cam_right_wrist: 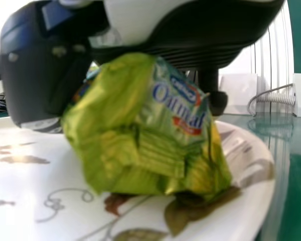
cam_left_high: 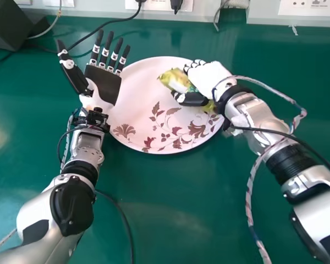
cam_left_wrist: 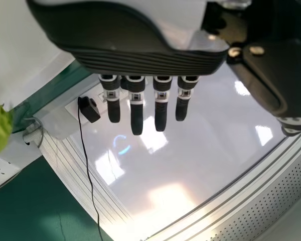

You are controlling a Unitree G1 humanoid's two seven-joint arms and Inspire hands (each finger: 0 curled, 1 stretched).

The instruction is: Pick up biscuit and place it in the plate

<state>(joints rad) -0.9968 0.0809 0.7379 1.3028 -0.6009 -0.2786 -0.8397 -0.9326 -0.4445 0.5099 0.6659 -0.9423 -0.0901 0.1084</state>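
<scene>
My right hand point(cam_left_high: 209, 76) is over the right part of the white flowered plate point(cam_left_high: 148, 118), its fingers and thumb curled round the green-yellow biscuit packet point(cam_left_high: 175, 80). In the right wrist view the packet point(cam_right_wrist: 145, 135) lies between the thumb and fingers of my right hand point(cam_right_wrist: 50, 70), low over the plate point(cam_right_wrist: 30, 191); whether it touches the plate I cannot tell. At the plate's left edge my left hand point(cam_left_high: 103, 87) is open, palm up and empty, with straight fingers; its fingers also show in the left wrist view, where the left hand point(cam_left_wrist: 140, 55) holds nothing.
The plate rests on a green table point(cam_left_high: 170, 209). Black cables point(cam_left_high: 93, 32) run behind the left hand, and a dark box point(cam_left_high: 14, 25) stands at the back left. Wall sockets point(cam_left_high: 308, 7) line the far edge.
</scene>
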